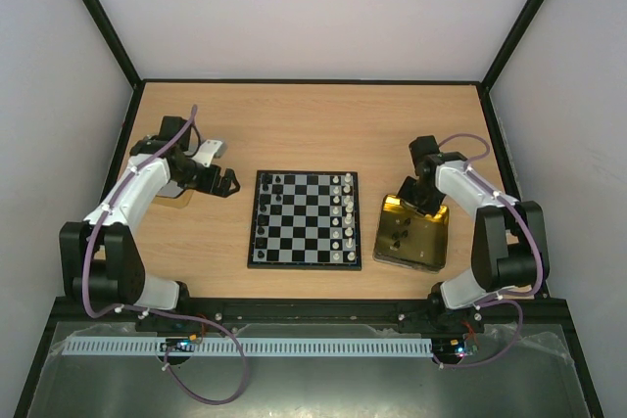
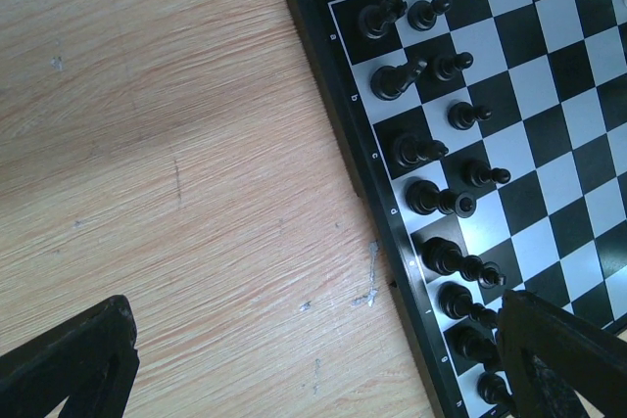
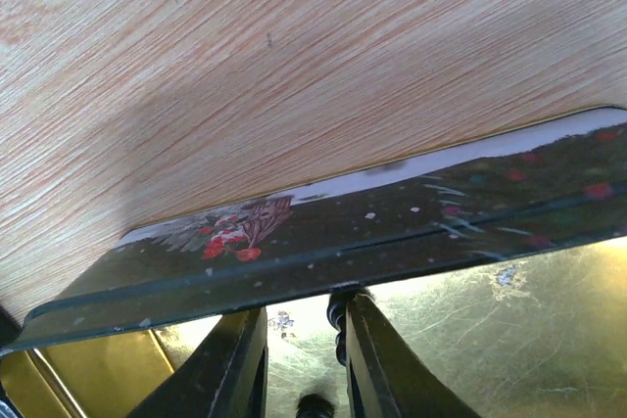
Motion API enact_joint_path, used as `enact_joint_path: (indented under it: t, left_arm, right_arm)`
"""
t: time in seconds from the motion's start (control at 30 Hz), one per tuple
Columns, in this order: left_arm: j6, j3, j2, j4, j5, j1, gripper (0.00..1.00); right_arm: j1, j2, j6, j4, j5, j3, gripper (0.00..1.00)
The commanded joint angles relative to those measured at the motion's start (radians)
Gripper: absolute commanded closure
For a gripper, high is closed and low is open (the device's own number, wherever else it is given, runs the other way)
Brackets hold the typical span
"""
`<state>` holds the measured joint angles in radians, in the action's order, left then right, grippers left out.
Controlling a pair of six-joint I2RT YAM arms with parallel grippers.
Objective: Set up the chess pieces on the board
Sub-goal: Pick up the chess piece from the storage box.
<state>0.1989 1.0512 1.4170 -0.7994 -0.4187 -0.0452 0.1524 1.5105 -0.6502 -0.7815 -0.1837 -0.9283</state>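
Note:
The board [image 1: 257, 242] lies mid-table. Black chess pieces [image 1: 266, 208] stand in its two left columns and white ones [image 1: 343, 212] along its right side. In the left wrist view the black pieces [image 2: 421, 149] stand in two rows on the board [image 2: 549, 75]. My left gripper [image 1: 227, 181] hangs open and empty over bare wood just left of the board [image 2: 313, 340]. My right gripper [image 1: 419, 199] reaches into the gold tin [image 1: 431, 259], partly open [image 3: 304, 325]. A black piece [image 3: 339, 325] lies against its right finger [image 3: 377, 369], and another black piece [image 3: 313, 406] lies below.
The tin's dark decorated wall [image 3: 392, 232] crosses just ahead of the right fingers. A few more dark pieces [image 1: 397, 234] lie on the tin's floor. A white object [image 1: 211, 151] sits behind the left arm. Enclosure walls ring the table.

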Motion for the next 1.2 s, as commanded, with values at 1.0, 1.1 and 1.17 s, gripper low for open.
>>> enact_joint_path:
  t: [1.0, 1.1, 1.17]
  left_arm:
    - [0.005, -0.019, -0.003, 0.0, -0.021, -0.01, 0.01]
    - [0.005, -0.02, -0.013, 0.002, -0.017, -0.01, 0.01]
    - [0.005, -0.022, -0.016, 0.004, -0.017, -0.01, 0.01]
  right_arm:
    - [-0.004, 0.023, 0.063, -0.014, -0.042, 0.087, 0.98]
    - [-0.004, 0.017, 0.07, -0.029, -0.027, 0.076, 0.98]
    - [-0.004, -0.001, 0.074, -0.06, -0.006, 0.043, 0.98]
